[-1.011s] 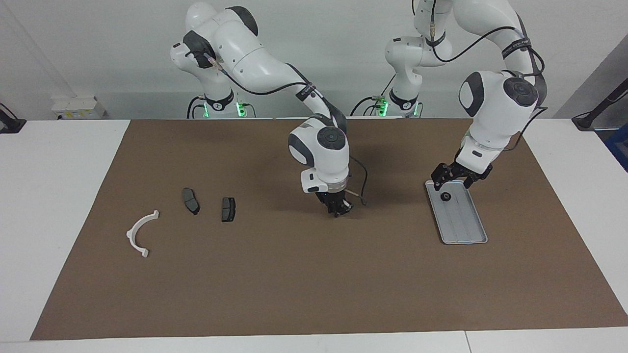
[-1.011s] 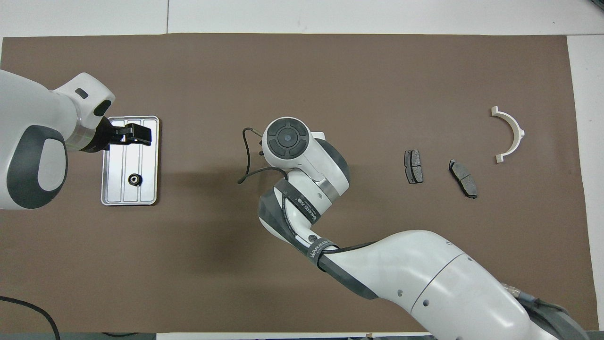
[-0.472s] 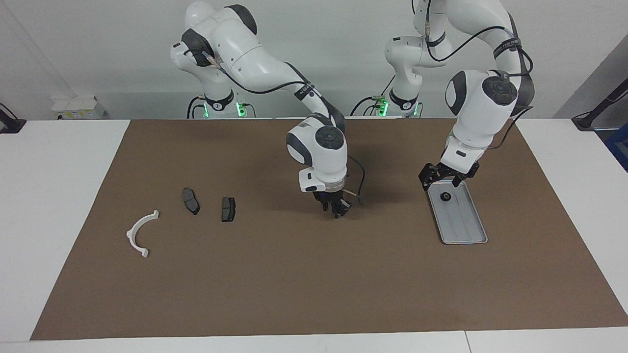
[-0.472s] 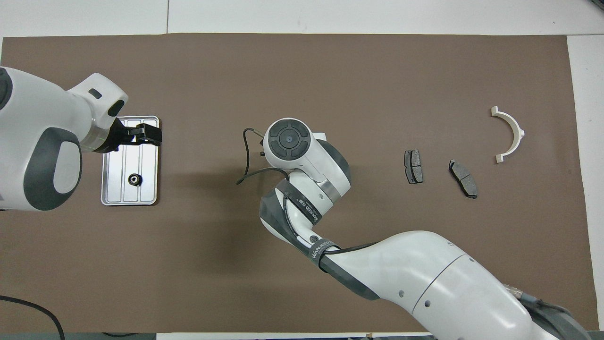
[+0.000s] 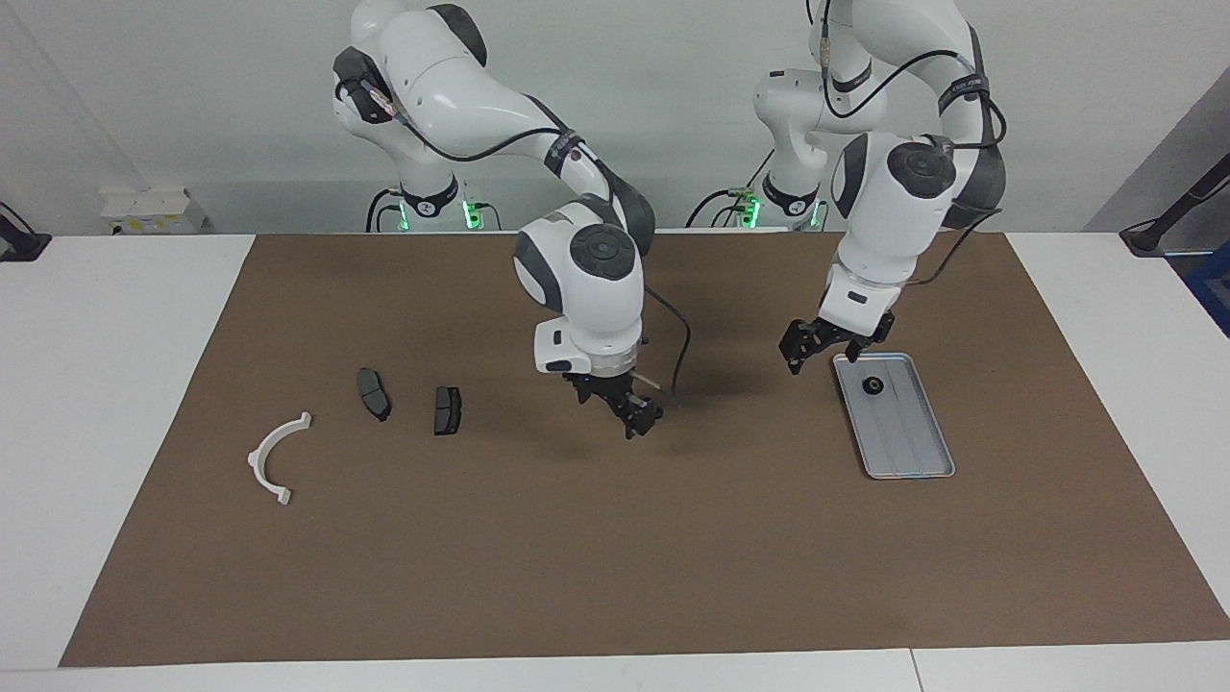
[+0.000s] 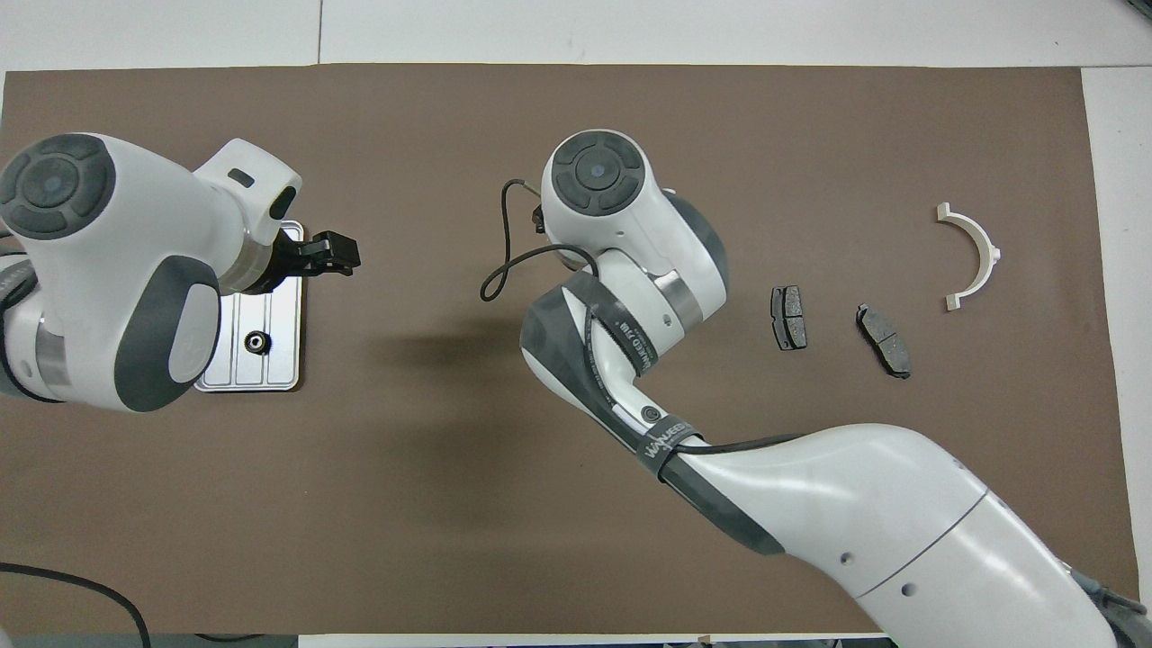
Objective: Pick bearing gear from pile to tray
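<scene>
The silver tray (image 5: 908,437) (image 6: 274,369) lies toward the left arm's end of the table. One small black gear (image 5: 873,386) (image 6: 257,342) lies in its end nearer the robots. My left gripper (image 5: 819,358) (image 6: 345,255) is open and empty, raised over the mat beside the tray's edge that faces the table's middle. The pile lies toward the right arm's end: a white half-ring bracket (image 5: 256,454) (image 6: 990,255) and two dark plates (image 5: 374,394) (image 5: 447,410) (image 6: 788,317) (image 6: 884,339). My right gripper (image 5: 634,420) hangs over the mat's middle; the overhead view hides it.
A brown mat (image 5: 615,557) (image 6: 576,117) covers the table, with white tabletop (image 5: 106,404) around it. The right arm's cable (image 5: 680,370) loops beside its wrist. No small black pieces show among the pile's parts.
My left gripper moved off the tray toward the table's middle, leaving the gear in the tray. My right arm rose and shifted a little toward the pile.
</scene>
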`<state>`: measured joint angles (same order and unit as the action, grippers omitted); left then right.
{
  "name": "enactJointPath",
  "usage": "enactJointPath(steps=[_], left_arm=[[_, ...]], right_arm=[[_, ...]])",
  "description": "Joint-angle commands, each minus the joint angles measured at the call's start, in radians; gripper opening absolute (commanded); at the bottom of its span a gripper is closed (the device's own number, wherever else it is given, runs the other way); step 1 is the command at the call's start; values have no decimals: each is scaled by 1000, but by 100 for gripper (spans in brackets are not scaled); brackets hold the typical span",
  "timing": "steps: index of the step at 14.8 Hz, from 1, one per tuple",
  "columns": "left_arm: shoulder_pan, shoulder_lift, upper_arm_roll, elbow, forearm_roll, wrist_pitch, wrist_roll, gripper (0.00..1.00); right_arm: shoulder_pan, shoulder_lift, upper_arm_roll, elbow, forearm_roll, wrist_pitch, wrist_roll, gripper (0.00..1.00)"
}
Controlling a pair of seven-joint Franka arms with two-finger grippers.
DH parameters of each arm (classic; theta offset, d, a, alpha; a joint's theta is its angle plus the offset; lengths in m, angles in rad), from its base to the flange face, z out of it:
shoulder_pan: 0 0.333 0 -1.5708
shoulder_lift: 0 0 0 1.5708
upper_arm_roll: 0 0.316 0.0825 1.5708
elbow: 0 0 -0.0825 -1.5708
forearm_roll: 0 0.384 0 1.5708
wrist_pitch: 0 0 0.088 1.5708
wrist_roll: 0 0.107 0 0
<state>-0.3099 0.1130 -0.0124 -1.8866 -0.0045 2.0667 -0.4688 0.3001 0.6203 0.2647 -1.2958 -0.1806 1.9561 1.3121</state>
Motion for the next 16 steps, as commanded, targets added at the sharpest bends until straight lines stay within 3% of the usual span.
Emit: enactJointPath(steps=[1,8,16], left_arm=[[-105,95,15,59,20,27,-100,100],[-279,263,17,141,23,99,-329,100],[-325,296,16,99,46,174,-389,100]], right_arm=[[-71,-31,15,-2,13,-26,-158,100],[-239,-63,15,-14,35,-103,-606,100],[-308,-71,13,-16,33,-135,-812,100]])
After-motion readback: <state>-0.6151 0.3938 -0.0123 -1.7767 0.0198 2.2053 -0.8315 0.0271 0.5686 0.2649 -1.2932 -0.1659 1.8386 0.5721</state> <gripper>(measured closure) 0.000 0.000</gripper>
